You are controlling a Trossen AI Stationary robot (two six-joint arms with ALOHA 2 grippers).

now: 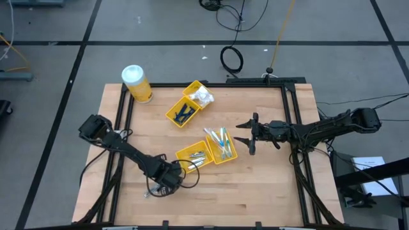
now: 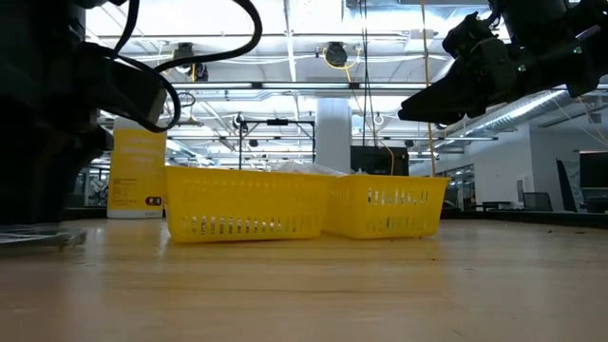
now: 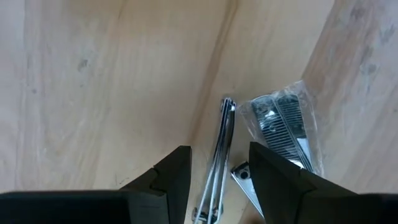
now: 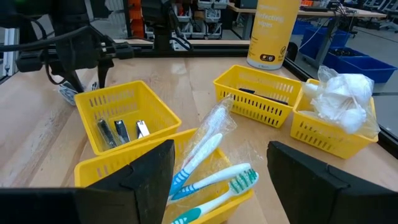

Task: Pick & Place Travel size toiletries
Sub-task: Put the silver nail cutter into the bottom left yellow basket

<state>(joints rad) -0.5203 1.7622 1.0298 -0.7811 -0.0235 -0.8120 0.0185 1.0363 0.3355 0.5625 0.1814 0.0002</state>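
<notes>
My left gripper (image 1: 167, 180) (image 3: 219, 150) points down, open, near the table's near edge. Its fingers stand on either side of a thin silver nail clipper (image 3: 222, 140) that lies flat on the wood, with a gap on both sides. A second clipper in clear wrap (image 3: 283, 123) lies just beside it. My right gripper (image 1: 245, 135) (image 4: 221, 152) hovers open to the right of the trays, touching nothing. One yellow tray holds silver clippers (image 4: 121, 130), one toothbrushes (image 4: 205, 171), one dark-blue items (image 1: 182, 112) and one white packets (image 4: 342, 99).
Four yellow trays (image 1: 192, 155) (image 1: 222, 144) (image 1: 182, 112) (image 1: 199, 94) sit mid-table in two pairs. A yellow jar with a white lid (image 1: 136, 83) stands at the far left corner. A black frame rail (image 1: 291, 128) runs along the table's sides. Bare wood lies near the front right.
</notes>
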